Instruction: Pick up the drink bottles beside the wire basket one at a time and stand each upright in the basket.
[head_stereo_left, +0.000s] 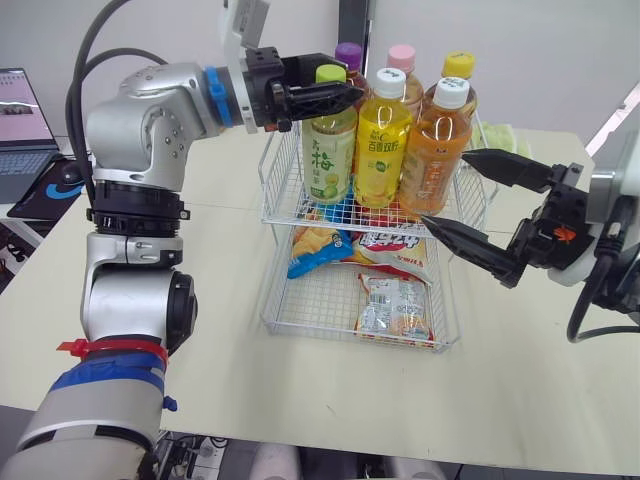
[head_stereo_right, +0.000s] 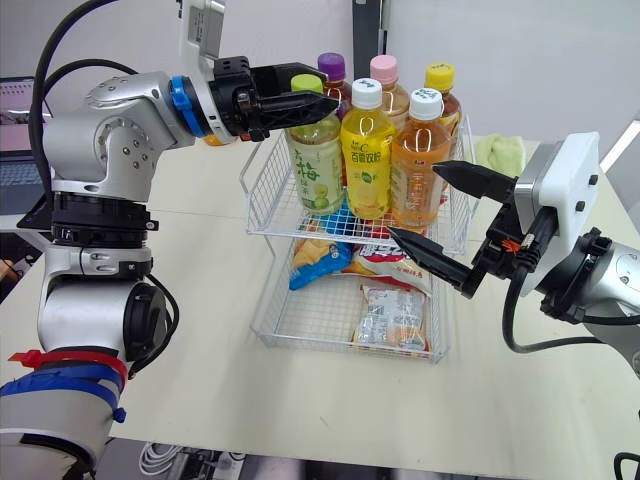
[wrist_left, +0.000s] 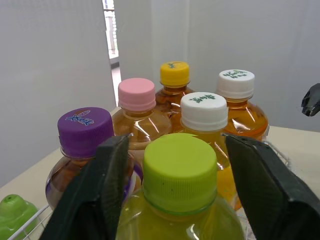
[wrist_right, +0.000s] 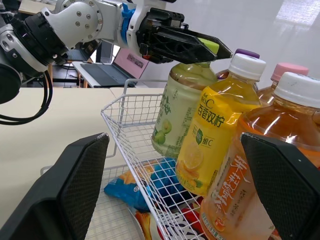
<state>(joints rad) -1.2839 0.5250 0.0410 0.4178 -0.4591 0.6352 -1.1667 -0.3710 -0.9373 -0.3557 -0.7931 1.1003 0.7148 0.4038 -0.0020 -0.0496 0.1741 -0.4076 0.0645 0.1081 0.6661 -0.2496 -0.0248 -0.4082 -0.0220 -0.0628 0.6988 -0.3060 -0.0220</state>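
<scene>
The silver-and-black left arm (head_stereo_left: 140, 120) is raised and bent at the elbow. Its forearm is held level and directed toward the robot's right, and a blue ring is seen at the wrist (head_stereo_left: 218, 96). The left gripper of two black fingers (head_stereo_left: 348, 95) is held with its fingers (wrist_left: 95, 200) spread apart. The grey right arm (head_stereo_right: 600, 280) is brought in low from the right side. The right gripper (head_stereo_left: 447, 187) is held with its black fingers parted widely, one above the other, their tips directed to the left.

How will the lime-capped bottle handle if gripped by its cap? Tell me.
Probably heavy for its size: the lime-capped bottle looks nearly full. Its smooth, round cap could slip in the left gripper, whose open fingers straddle it. Tipping seems unlikely: it stands in the wire basket beside the yellow bottle.
</scene>
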